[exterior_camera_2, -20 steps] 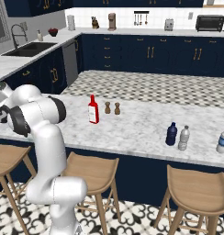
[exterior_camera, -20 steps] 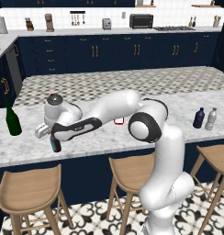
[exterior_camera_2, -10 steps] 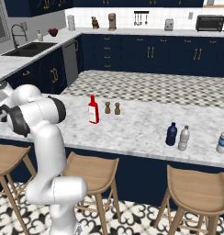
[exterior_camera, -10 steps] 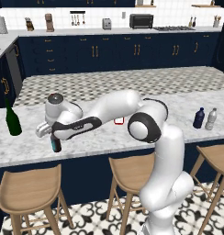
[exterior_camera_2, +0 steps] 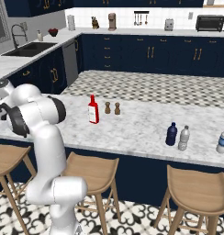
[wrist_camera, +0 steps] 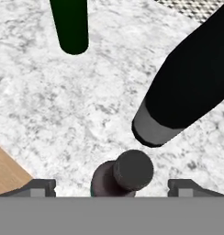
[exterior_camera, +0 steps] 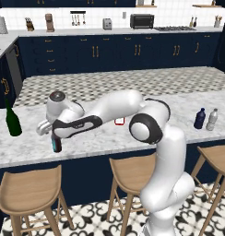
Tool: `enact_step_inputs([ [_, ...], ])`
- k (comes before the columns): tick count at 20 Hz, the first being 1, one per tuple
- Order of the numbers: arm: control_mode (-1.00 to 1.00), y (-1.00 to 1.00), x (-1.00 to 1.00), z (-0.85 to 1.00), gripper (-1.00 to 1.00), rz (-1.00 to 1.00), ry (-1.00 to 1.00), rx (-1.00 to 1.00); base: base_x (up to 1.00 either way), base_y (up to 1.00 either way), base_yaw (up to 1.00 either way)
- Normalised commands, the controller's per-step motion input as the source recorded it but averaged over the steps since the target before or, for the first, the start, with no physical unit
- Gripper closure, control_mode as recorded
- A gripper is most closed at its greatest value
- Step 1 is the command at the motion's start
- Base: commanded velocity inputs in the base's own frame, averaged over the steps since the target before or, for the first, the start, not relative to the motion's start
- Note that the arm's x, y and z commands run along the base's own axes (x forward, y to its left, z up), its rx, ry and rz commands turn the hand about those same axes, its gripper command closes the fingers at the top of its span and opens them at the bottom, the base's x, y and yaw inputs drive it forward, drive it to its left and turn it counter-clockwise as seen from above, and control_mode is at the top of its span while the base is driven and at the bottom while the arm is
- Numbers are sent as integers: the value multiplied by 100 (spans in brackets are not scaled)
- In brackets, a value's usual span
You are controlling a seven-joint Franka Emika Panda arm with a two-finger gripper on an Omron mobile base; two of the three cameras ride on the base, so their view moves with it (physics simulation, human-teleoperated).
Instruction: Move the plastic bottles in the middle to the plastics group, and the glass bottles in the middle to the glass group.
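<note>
**Brown bottle put by the wine bottles, red one left to move**

Brown bottle [wrist_camera: 127,176] stands upright on the counter, right under the hand. The gripper [wrist_camera: 111,187] is let go: its two finger tips stand wide apart, one on each side of the dark cap, and do not touch it. In the hand view the near-black wine bottle [wrist_camera: 192,87] is close by at 2 o'clock and the dark green wine bottle [wrist_camera: 70,25] is further off at 11 o'clock. So I think this bottle is now with the glass group, and the step in hand is letting it go.

Next the hand should go straight up, so it does not knock the cap or the near-black bottle beside it. Then it should swing over to the flat red bottle [exterior_camera_2: 93,110], which waits in the middle of the counter. That looks like the last one to move: the small dark blue bottle [exterior_camera_2: 171,134] already stands just beside the pale grey bottle [exterior_camera_2: 183,138].

The marble counter [exterior_camera: 188,99] is long and white with grey veins. In the left base view the brown bottle is near its 9 o'clock end and the plastic bottles are at 3 o'clock. Wooden stools [exterior_camera: 29,189] stand along its near side. Behind it are dark blue cabinets, with a toaster oven [exterior_camera: 142,20] at 12 o'clock. Two little shakers [exterior_camera_2: 112,109] stand near the red bottle.
</note>
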Motion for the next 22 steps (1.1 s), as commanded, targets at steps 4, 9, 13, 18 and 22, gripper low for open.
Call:
enact_step_inputs([
  [4,-100,-8,-1,40,-100,0,0,6,0,0,0],
  [9,-100,-30,-1,45,-100,0,0,6,0,0,0],
  [13,-100,-72,-29,26,-100,-1,0,1,0,0,0],
  [18,-100,-82,-53,23,-100,-8,0,5,0,0,0],
  [22,-100,-86,-56,21,-100,-14,0,9,0,0,0],
])
